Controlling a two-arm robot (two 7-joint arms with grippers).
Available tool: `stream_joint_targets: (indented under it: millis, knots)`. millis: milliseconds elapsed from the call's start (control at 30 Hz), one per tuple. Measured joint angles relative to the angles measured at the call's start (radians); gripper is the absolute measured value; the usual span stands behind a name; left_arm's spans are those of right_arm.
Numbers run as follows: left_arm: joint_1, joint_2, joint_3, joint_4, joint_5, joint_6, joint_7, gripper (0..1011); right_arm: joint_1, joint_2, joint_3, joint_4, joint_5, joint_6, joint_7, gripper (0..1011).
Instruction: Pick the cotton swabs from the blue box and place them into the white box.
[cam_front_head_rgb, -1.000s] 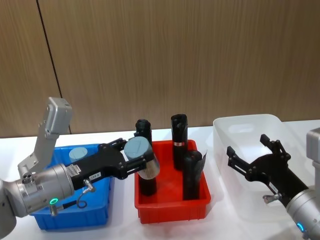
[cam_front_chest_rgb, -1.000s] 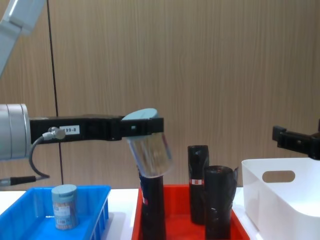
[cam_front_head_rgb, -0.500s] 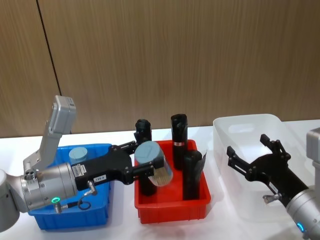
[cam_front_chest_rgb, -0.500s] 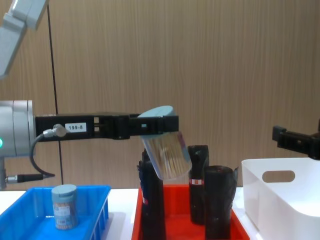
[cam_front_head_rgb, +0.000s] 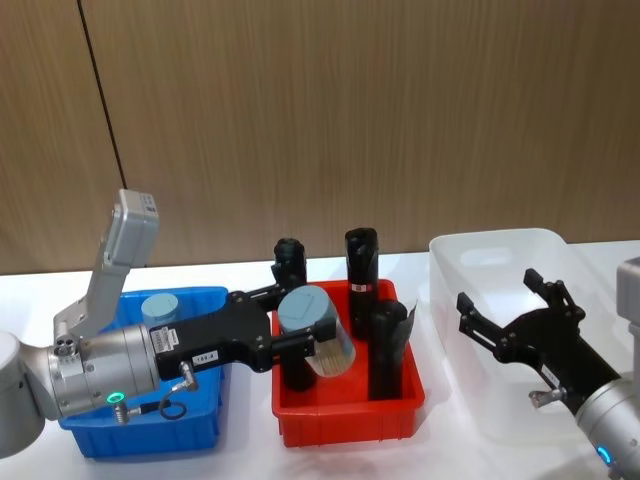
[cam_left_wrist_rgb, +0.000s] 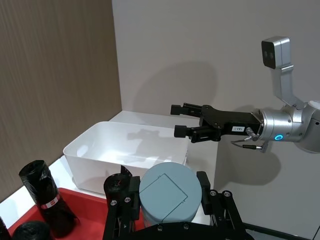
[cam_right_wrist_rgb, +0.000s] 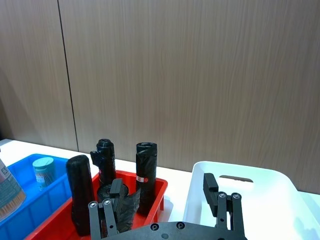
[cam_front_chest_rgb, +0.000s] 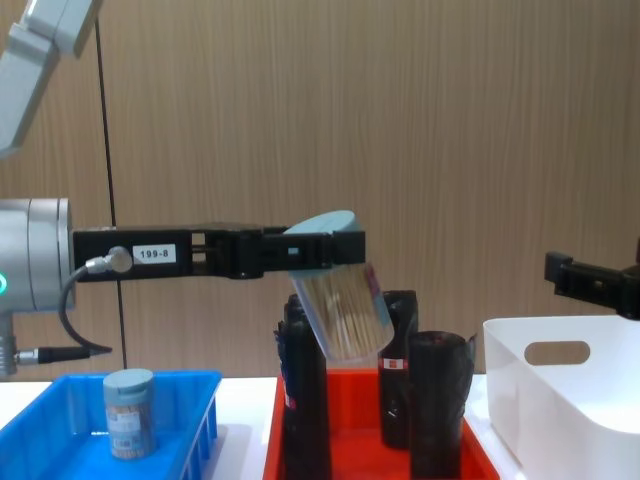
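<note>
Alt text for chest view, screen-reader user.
The left gripper holds a tilted tub of cotton swabs above the red crate of black rolls. Another tub stands in the blue box; the white box is at the right.

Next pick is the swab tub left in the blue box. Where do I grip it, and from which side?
Grip the cotton swab tub on its round body just under the lid, coming down from above. It stands upright, lid up, with bare floor of the blue box to either side, leaving room to straddle it.
</note>
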Motion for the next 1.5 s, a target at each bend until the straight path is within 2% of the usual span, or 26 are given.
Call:
stream_joint_targets:
  millis: [267,600,733,1033,1500]
  knots:
    - [-0.003,-0.001,0.002,0.004,-0.001,-0.001,-0.011,681,0.001,0.001,0.001,-0.001,0.007,0.005,0.015,1002]
    - [-0.005,-0.001,0.002,0.006,-0.001,-0.002,-0.016,681,0.01,0.014,0.006,-0.011,0.039,0.049,0.1,1002]
    - [-0.005,-0.001,0.003,0.006,-0.001,-0.002,-0.018,681,0.019,0.022,0.008,-0.016,0.054,0.083,0.145,1002]
    - [-0.006,-0.001,0.003,0.007,-0.001,-0.002,-0.02,681,0.056,0.042,0.01,-0.027,0.077,0.21,0.277,1002]
    - [-0.006,-0.001,0.003,0.008,-0.001,-0.002,-0.021,681,0.137,0.041,-0.006,-0.008,0.07,0.362,0.429,1002]
